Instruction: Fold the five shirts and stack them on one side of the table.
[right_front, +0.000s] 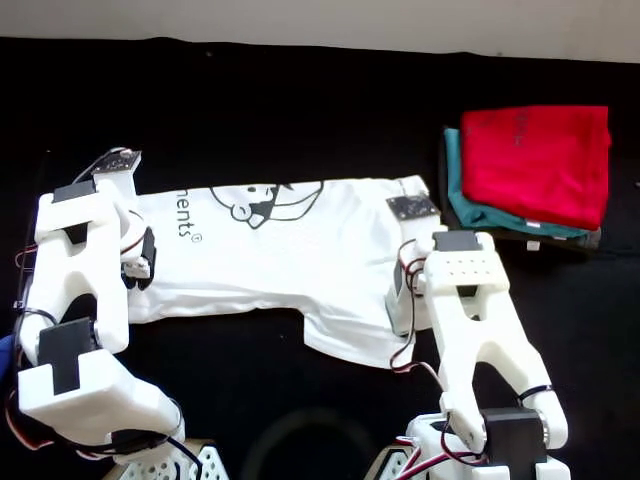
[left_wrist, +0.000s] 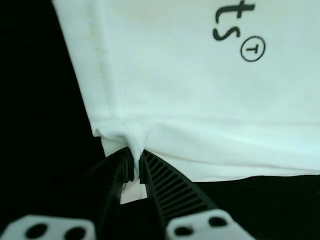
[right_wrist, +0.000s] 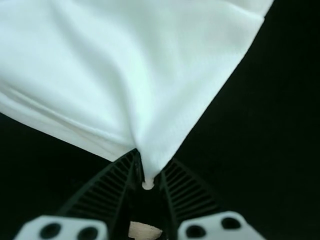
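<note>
A white shirt (right_front: 280, 255) with a dark print lies spread across the middle of the black table (right_front: 300, 110). My left gripper (left_wrist: 136, 165) is shut on the white shirt (left_wrist: 200, 100) at its left hem corner, the cloth bunched between the fingers. At the shirt's right edge, my right gripper (right_wrist: 146, 175) is shut on a pinched fold of the white shirt (right_wrist: 125, 75). In the high view the left gripper (right_front: 140, 262) and the right gripper (right_front: 405, 290) sit at opposite ends of the shirt. A folded stack, red shirt (right_front: 540, 160) over a teal shirt (right_front: 470, 210), rests at the back right.
The table's far edge meets a pale wall (right_front: 320, 20). Red and black cables (right_front: 405, 350) hang beside the right arm. Both arm bases (right_front: 300, 455) stand at the front edge.
</note>
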